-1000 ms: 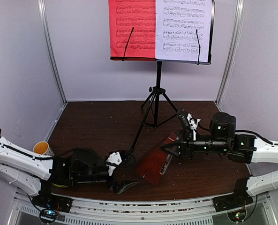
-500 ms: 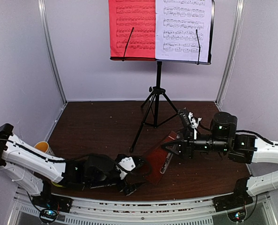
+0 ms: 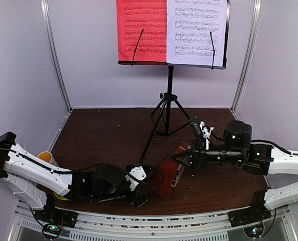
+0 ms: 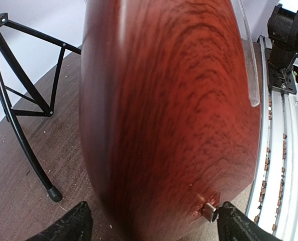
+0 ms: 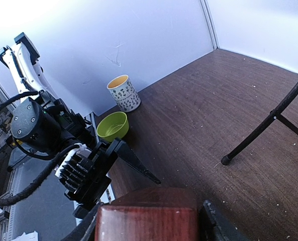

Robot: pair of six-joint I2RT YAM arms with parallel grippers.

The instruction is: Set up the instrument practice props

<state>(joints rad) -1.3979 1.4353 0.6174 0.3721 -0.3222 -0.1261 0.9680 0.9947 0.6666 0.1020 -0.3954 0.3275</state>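
The black tripod music stand (image 3: 170,85) stands at the back and holds the red sheet (image 3: 141,30) and the white sheet (image 3: 196,30). The dark-wood metronome (image 3: 165,174) is tilted off the table near the front. My right gripper (image 3: 184,156) is shut on its narrow top end, which shows between the fingers in the right wrist view (image 5: 149,218). My left gripper (image 3: 147,183) is open at its wide base. In the left wrist view the metronome (image 4: 169,110) fills the frame between the spread fingertips (image 4: 231,226), one beside a small metal key. Its clear cover (image 4: 249,75) shows at the right.
A patterned white mug (image 5: 123,93) and a yellow-green bowl (image 5: 112,125) sit at the table's front left; the mug also shows in the top view (image 3: 45,159). The stand's legs (image 4: 18,125) spread over the table's middle, one foot (image 5: 225,160) close to the metronome.
My left gripper has moved right and forward up to the metronome's base. My right gripper has kept hold of the metronome and stayed in place.
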